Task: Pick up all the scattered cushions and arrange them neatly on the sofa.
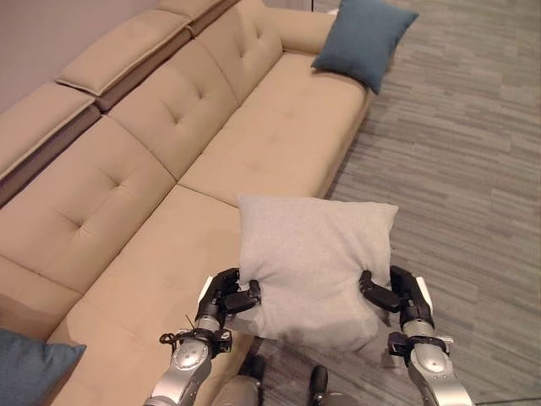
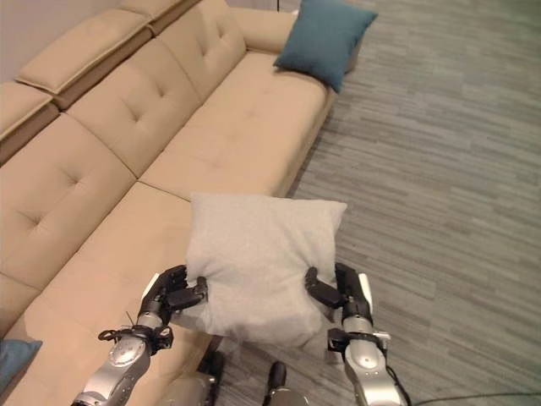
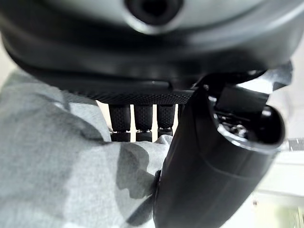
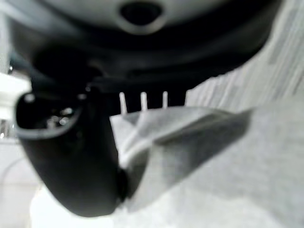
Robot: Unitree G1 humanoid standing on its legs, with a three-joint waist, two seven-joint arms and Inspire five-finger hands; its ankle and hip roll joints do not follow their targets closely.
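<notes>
a: where's the cushion right now?

b: the grey cushion (image 1: 314, 266) is up off the floor, held in front of the robot between both hands, hanging over the front edge of the beige sofa (image 1: 254, 148). the left hand (image 1: 230, 298) has its fingers and thumb curled into the cushion's lower left corner, and the right hand (image 1: 390, 292) pinches the lower right corner the same way. both wrist views show grey cloth bunched between thumb and fingers, so both grips look real.

a: what makes the placing go well?

b: i'd keep both pinches even, so the cushion stays square and doesn't swing. it's held by its bottom corners, so the top is free to flop; moving slowly should help.

a: where should it go?

b: toward 10 o'clock from where it hangs, onto the near seat and up against the tufted backrest (image 1: 101, 199). a blue cushion (image 1: 365, 38) already leans at the far armrest, around 12 o'clock, and another blue cushion (image 1: 30, 365) shows at the near end, around 8 o'clock. setting the grey one between them would read as neat, i think.

a: any risk?

b: letting go too early. the cushion sits partly over the carpet floor (image 1: 456, 152), so if it's released near the seat's front edge it may tip off. i'd carry it well in, rest its lower edge on the seat, lean it back, then loosen both hands together.
</notes>
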